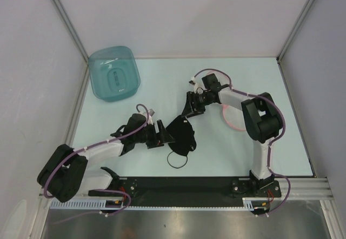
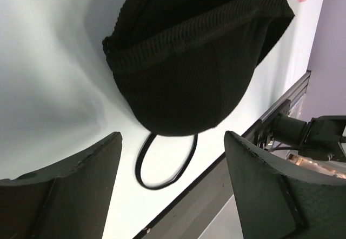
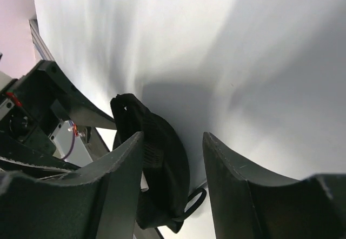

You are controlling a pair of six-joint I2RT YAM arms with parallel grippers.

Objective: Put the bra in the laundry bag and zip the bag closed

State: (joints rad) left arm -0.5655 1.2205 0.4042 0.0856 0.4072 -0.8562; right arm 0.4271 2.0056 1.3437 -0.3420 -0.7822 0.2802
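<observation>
The top camera looks down on the whole table (image 1: 227,158); both wrist cameras sit close, viewing the bra (image 2: 189,77) from opposite sides.

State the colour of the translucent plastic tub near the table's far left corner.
The translucent plastic tub is teal, and it shows best in the top external view.

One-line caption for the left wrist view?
Open left tool facing the black bra lying on the pale table.

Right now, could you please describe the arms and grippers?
The left arm and right arm each have white links between bulky black joints, with a purple cable looping alongside. The left gripper and right gripper are black, each with two broad curved fingers.
</observation>
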